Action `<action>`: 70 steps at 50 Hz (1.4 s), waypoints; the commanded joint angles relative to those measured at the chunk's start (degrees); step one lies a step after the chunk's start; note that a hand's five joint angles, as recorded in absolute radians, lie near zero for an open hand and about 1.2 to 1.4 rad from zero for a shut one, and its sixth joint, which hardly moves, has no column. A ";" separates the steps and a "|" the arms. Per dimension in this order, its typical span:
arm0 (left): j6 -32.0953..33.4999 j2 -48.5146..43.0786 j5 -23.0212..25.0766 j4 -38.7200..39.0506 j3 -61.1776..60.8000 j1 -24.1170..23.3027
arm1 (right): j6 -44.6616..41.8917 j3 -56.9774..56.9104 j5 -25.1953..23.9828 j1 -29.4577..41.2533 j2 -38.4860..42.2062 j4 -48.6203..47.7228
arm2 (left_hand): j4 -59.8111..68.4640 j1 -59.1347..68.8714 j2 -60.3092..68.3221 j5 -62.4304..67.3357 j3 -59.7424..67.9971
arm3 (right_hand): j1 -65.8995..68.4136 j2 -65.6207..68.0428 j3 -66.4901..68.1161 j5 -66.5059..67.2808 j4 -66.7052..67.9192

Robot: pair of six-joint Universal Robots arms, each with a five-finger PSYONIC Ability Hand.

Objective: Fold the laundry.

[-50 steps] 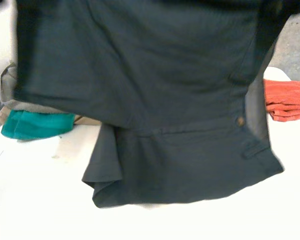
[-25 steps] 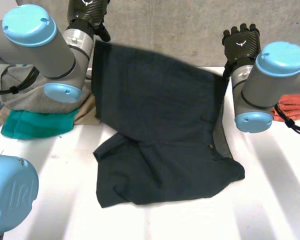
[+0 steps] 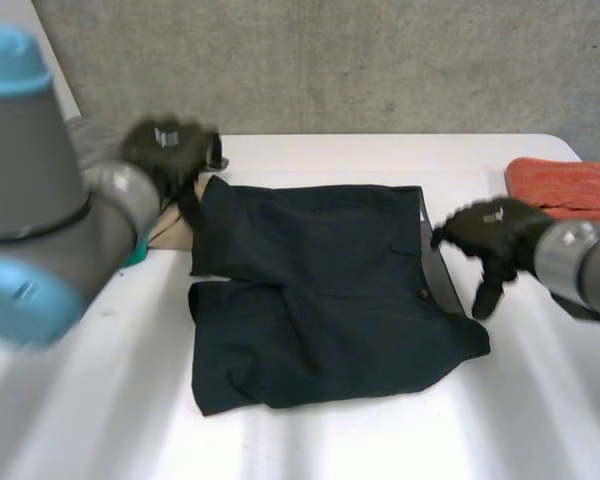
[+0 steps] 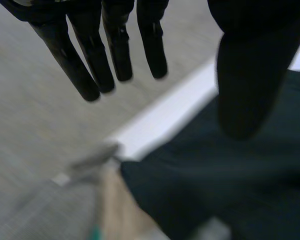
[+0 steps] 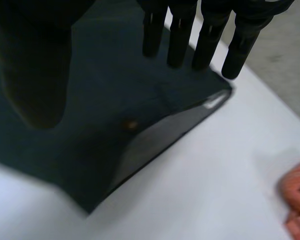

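Dark shorts (image 3: 320, 290) lie spread on the white table (image 3: 380, 440), their two legs side by side. My left hand (image 3: 165, 150) hovers open just off the shorts' far left corner; in the left wrist view its thumb (image 4: 255, 75) and straight fingers hang above that corner of the shorts (image 4: 230, 185) with nothing between them. My right hand (image 3: 490, 235) is open beside the shorts' right edge. In the right wrist view the right hand (image 5: 35, 60) floats over the shorts (image 5: 105, 85) near a small button (image 5: 131, 125), holding nothing.
A folded orange towel (image 3: 570, 190) rests at the table's far right, also past the right hand's fingertips (image 5: 297, 200). Tan cloth (image 3: 170, 228) and grey cloth (image 4: 30, 215) lie at the left, beside the shorts and partly behind my left arm. A grey wall stands behind the table.
Both hands had the shorts lifted up, then let go at the far side. The shorts have dropped onto the table, and both hands have come down.
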 commanded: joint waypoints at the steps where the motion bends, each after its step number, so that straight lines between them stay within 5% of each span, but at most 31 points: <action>1: -3.94 9.45 11.42 -8.05 -22.14 -1.23 | -11.08 15.28 -11.88 -7.98 -7.51 1.28 | 25.67 23.65 25.95 25.69 25.93 | 16.99 17.06 16.98 16.67 17.08; 6: -3.86 9.90 15.20 -10.51 -29.27 -1.06 | -18.82 21.61 -16.81 -11.59 -7.42 1.37 | 27.90 25.87 28.18 27.92 28.16 | 22.22 22.29 22.22 21.90 22.32; 17: -3.59 4.63 12.48 -3.40 -29.11 0.97 | -19.63 25.84 -20.33 -11.07 -1.27 -11.62 | -4.22 -6.24 -3.93 -4.19 -3.95 | 16.53 16.60 16.52 16.20 16.62; 27: -2.72 1.20 5.63 3.01 -24.27 -1.58 | -8.21 28.47 -18.58 -7.91 0.93 -34.82 | -5.75 -7.77 -5.47 -5.72 -5.48 | 9.10 9.18 9.10 8.78 9.20; 37: 4.05 -6.62 0.80 7.33 -18.56 -5.27 | -6.26 27.69 -11.72 -3.69 6.81 -45.73 | -5.41 -7.44 -5.13 -5.39 -5.15 | 8.76 8.84 8.76 8.44 8.86; 45: 7.31 -11.63 -3.43 8.91 -15.30 -8.44 | -6.35 26.10 -5.92 -0.35 10.42 -51.72 | 10.88 8.86 11.16 10.91 11.15 | 18.34 18.41 18.33 18.01 18.43; 49: 7.75 -13.48 -3.69 10.49 -14.95 -8.70 | -6.26 25.31 -3.98 0.44 11.30 -53.74 | 44.30 42.27 44.58 44.32 44.56 | 54.08 54.15 54.07 53.76 54.17; 51: 8.10 -13.13 -4.13 10.76 -14.86 -8.53 | -5.74 24.96 -2.49 0.62 10.86 -53.57 | 49.91 47.89 50.19 49.94 50.18 | 56.39 56.47 56.39 56.07 56.49; 57: 7.75 -6.64 -4.57 7.86 -16.44 -8.53 | -4.59 26.02 -3.62 -0.52 3.49 -42.43 | 49.91 47.89 50.19 49.94 50.18 | 56.39 56.47 56.39 56.07 56.49; 61: 8.10 0.48 -4.22 2.16 -19.08 -8.53 | -10.03 24.96 -7.40 -4.46 -2.66 -22.85 | 49.91 47.89 50.19 49.94 50.18 | 56.39 56.47 56.39 56.07 56.49; 66: 9.76 3.75 -3.17 -10.29 -21.71 -9.31 | -25.64 22.85 -13.29 -12.02 -4.61 5.51 | 49.91 47.89 50.19 49.94 50.18 | 56.39 56.47 56.39 56.07 56.49; 70: 11.87 2.87 -2.55 -18.40 -21.90 -10.63 | -35.68 20.49 -13.39 -12.30 -3.82 16.72 | 49.91 47.89 50.19 49.94 50.18 | 56.39 56.47 56.39 56.07 56.49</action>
